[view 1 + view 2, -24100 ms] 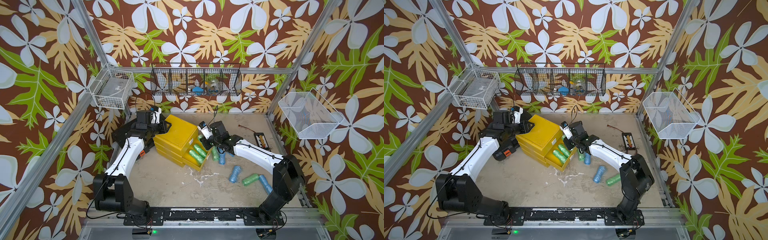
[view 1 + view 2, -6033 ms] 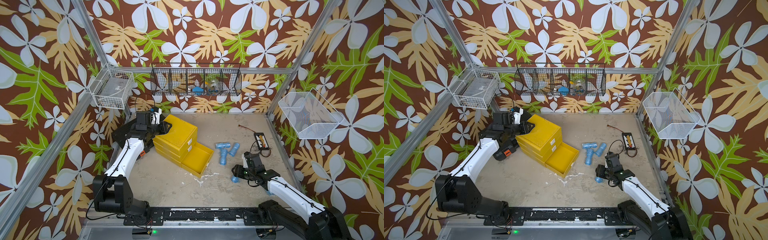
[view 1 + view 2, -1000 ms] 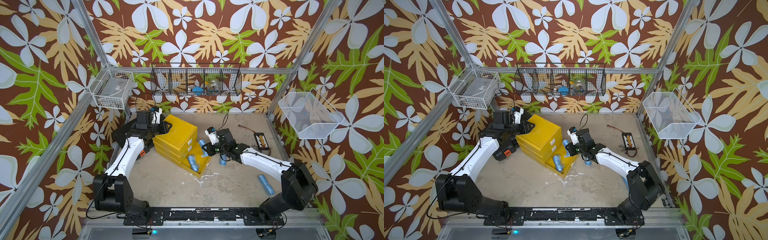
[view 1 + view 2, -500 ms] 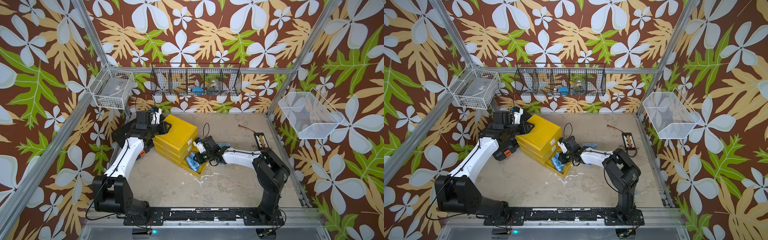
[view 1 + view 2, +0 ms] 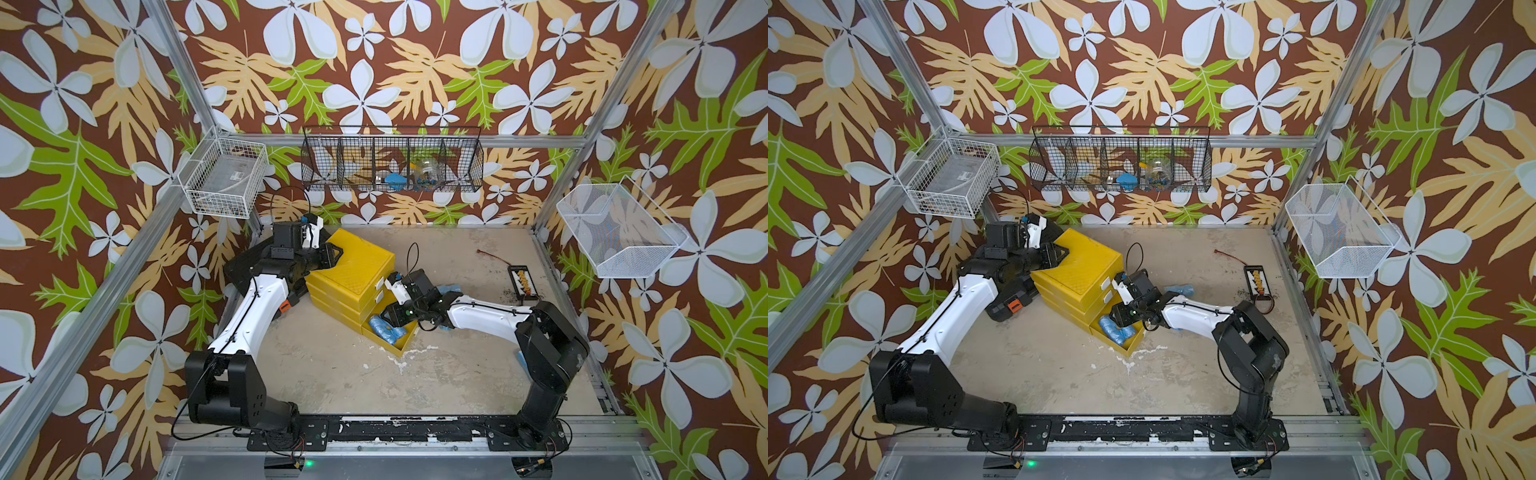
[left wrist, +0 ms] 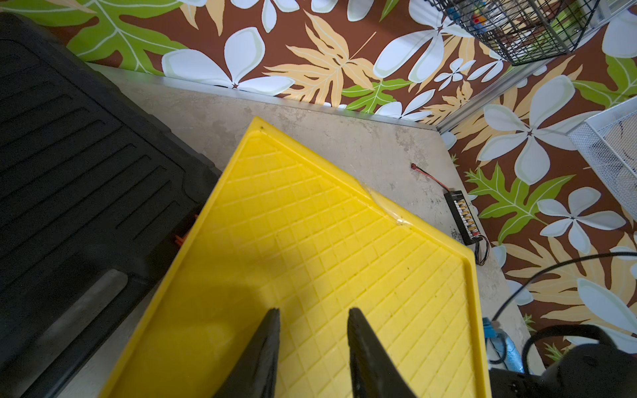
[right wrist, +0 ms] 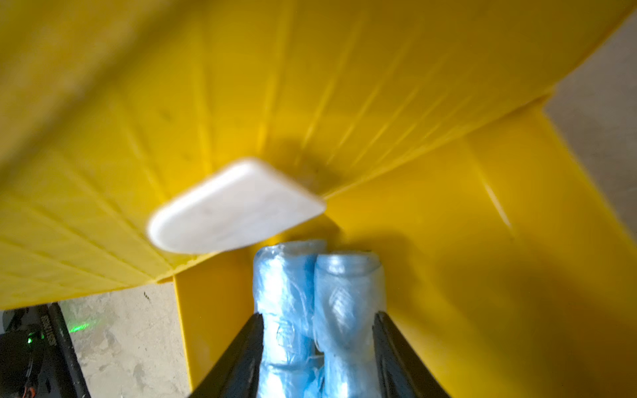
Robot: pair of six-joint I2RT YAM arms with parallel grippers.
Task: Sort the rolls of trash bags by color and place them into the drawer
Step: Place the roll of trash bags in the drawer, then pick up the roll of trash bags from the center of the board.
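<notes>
In the open bottom drawer point(image 5: 400, 351) of the yellow chest point(image 5: 353, 266) we find two light blue rolls point(image 5: 384, 328) lying flat, side by side and touching. Their long axes run parallel to the drawer's side wall, along the line it pulls out on, and each has one end facing in under the chest. In the right wrist view, one roll point(image 7: 284, 293) and its neighbour point(image 7: 346, 293) reach just under the white tab handle point(image 7: 234, 210) of the drawer above.

The right arm stretches low across the worktop point(image 5: 332, 374) from its near-side base. Its white forearm is nearly level and its wrist tips down over the drawer. The right pincer point(image 7: 317, 318) is released. Its two fingers are spread to either side of the pair, and the rolls rest on the drawer floor. We cannot tell whether the fingers touch the plastic.

The left arm reaches away from its base, with the elbow raised and the wrist bent over the chest's far corner. In the wrist view the left pincer point(image 6: 312, 310) sits just over the ribbed yellow top, beside the black tool case point(image 6: 86, 172). Its jaws are a little apart and grasp nothing.

In both top views another blue roll point(image 5: 449, 289) lies on the worktop just behind the right forearm, outside the chest. Part of another point(image 5: 521, 359) shows beside that arm's base.
</notes>
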